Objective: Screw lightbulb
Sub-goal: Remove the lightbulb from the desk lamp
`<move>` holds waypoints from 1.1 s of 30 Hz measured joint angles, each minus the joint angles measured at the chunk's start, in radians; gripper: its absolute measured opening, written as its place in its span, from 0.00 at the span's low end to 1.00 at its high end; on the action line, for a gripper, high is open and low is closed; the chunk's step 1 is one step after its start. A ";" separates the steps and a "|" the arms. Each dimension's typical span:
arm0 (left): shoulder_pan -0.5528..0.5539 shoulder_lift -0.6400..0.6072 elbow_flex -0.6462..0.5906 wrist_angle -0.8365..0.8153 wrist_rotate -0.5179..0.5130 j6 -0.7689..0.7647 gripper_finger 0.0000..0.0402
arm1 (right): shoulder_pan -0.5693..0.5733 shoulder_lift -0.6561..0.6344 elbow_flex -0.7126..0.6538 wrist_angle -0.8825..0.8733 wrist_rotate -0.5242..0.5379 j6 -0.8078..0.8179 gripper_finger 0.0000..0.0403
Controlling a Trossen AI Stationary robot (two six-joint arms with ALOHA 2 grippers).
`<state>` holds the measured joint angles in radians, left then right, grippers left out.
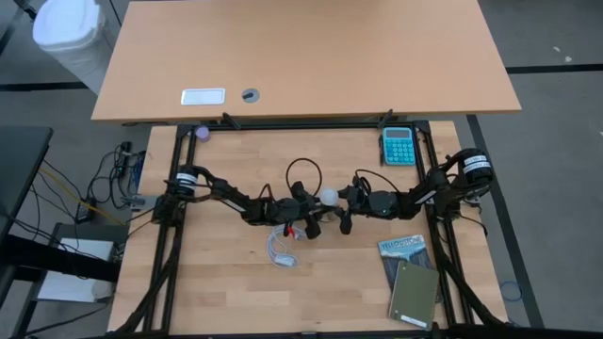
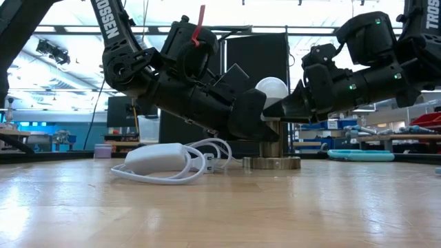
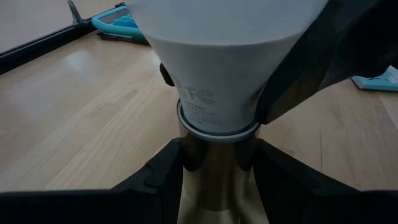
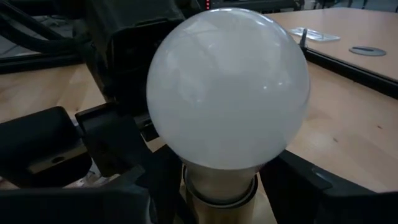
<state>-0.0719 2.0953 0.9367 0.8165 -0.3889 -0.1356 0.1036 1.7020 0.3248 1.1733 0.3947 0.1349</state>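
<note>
With the lightbulb upright in the socket, the left gripper should stay clamped on the socket stem while the right gripper (fingers around the bulb's neck, grip unclear) twists squarely.

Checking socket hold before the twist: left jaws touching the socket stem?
Touching. In the left wrist view the left gripper has both dark jaws pressed against the brass socket stem just below the lightbulb, with no gap showing.
</note>
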 joint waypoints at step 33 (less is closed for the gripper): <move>0.000 -0.001 0.000 0.005 0.154 0.075 0.42 | -0.225 -0.002 -0.029 0.030 -0.710 -0.139 0.43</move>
<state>-0.0723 2.0940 0.9368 0.8213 -0.2347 -0.0605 -0.1218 1.7003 0.2955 1.2029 -0.3151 -0.0045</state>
